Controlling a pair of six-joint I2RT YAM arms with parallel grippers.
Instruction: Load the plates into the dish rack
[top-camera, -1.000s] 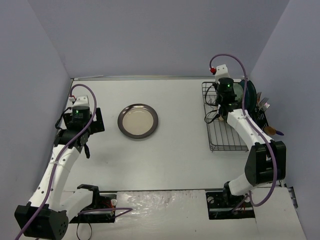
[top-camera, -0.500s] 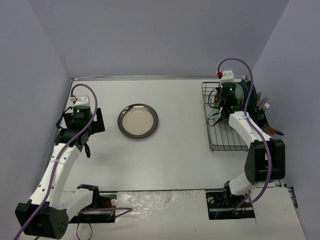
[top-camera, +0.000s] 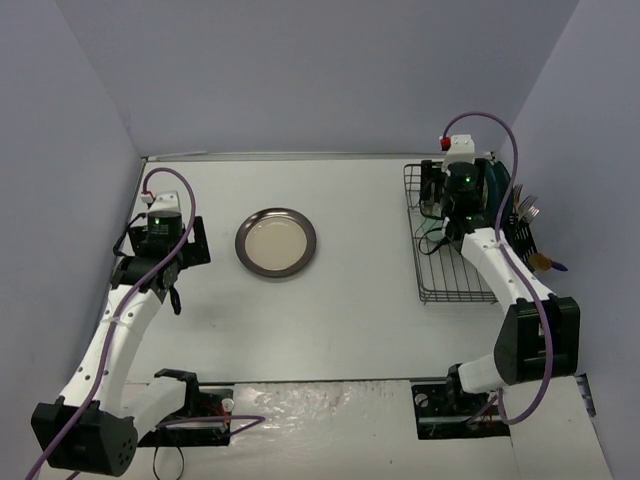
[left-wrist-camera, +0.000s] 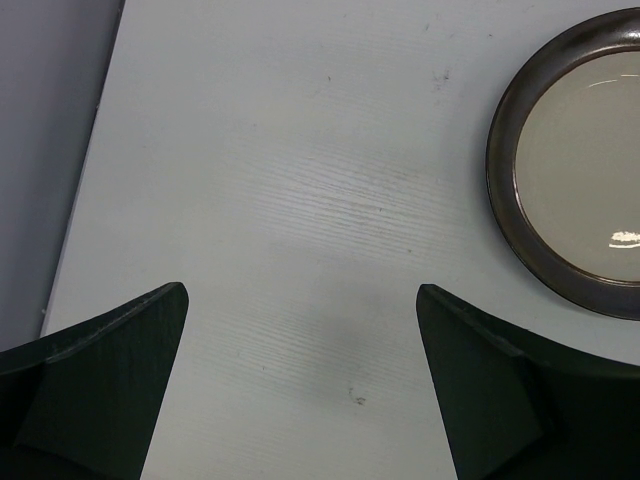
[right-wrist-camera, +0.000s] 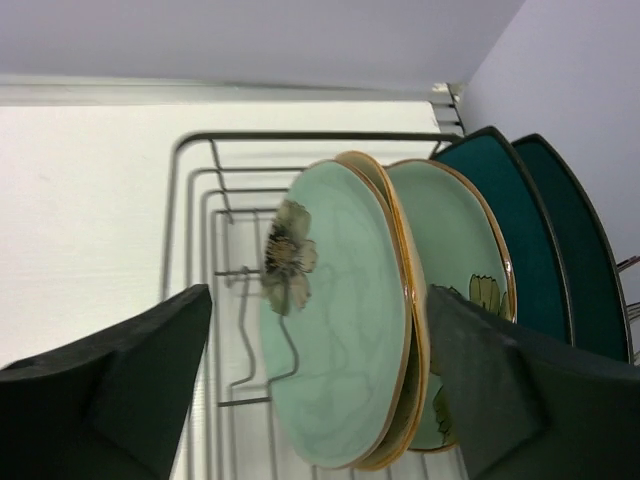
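Five plates stand on edge in the dish rack (right-wrist-camera: 300, 135), seen from the right wrist. At the front is a mint-green plate (right-wrist-camera: 340, 340) with a flower motif and a tan rim. Another tan-rimmed plate leans close behind it, then come a second mint-green plate, a dark teal plate (right-wrist-camera: 515, 230) and another teal plate (right-wrist-camera: 580, 250) at the back. The right gripper (right-wrist-camera: 318, 295) hangs over the rack with its jaws spread wide. One finger is on each side of the front mint-green plate, which does not look clamped (whether the right-hand finger touches a rim I cannot tell).

From the top camera, the rack sits at the right of the table (top-camera: 360, 320). A cutlery holder (top-camera: 522, 232) on its outer side holds some forks (top-camera: 528, 208).

One more plate remains outside the rack. This dark-rimmed plate (top-camera: 276, 242) has a pale cream centre and lies flat on the table left of the middle, well apart from the rack.

The left gripper (left-wrist-camera: 300, 290) hovers above bare tabletop to the left of that plate, its jaws wide apart and holding nothing (only the white surface shows between the fingers). In the left wrist view, the dark-rimmed plate sits at the upper right, clear of both fingers.
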